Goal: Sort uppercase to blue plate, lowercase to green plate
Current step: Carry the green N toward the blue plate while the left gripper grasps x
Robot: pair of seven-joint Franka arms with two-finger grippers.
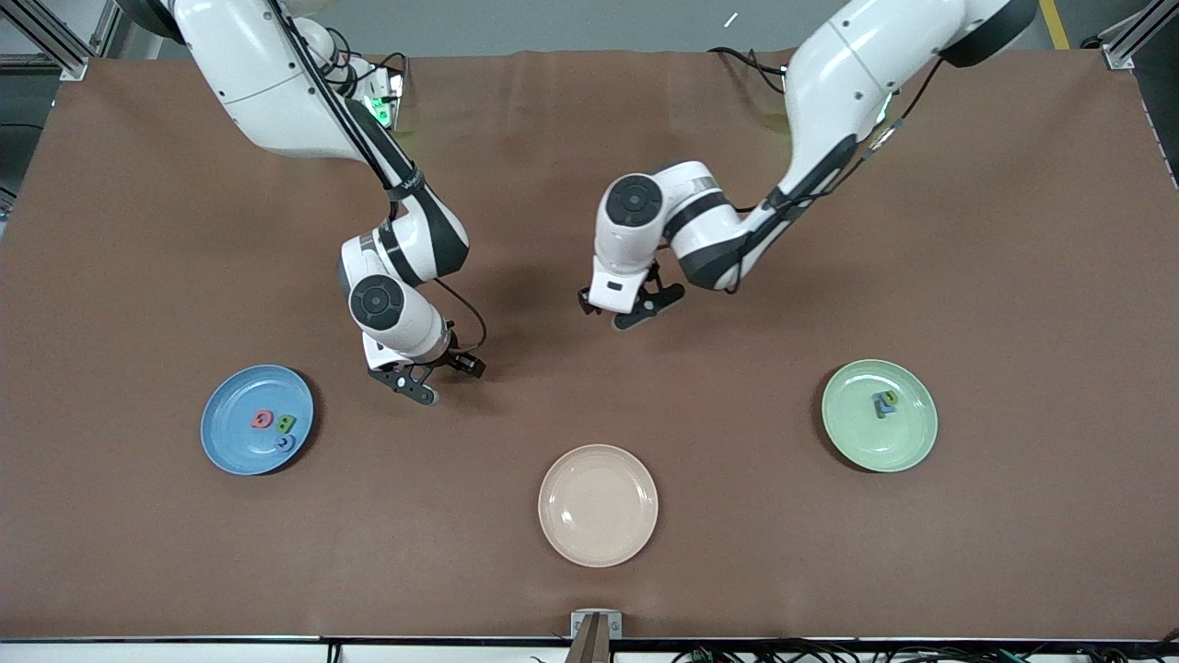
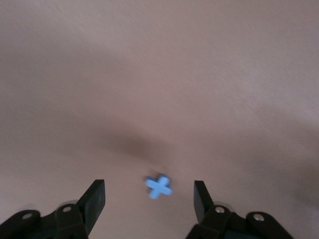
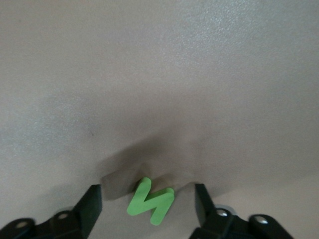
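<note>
Now the left gripper (image 2: 149, 196) is over the table (image 1: 589, 138), its fingers (image 2: 94, 199) spread above the blue x (image 2: 159, 186), not touching. Likewise the right gripper (image 3: 148, 201) has spread fingers around the green N (image 3: 150, 200), near the blue plate (image 1: 226, 447). Some letters lie on the green plate (image 1: 907, 442).

table cover (image 1: 589, 129): matt brown, cloth-like
plates: smooth, slightly glossy — blue plate (image 1: 230, 451), green plate (image 1: 907, 442), cream plate (image 1: 598, 505)
arm shells: glossy white plastic

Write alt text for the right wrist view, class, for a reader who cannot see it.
A small flat green N-shaped toy letter lies on the brown table between the open black jaws of the right gripper, one on each side, with its shadow beside it.
</note>
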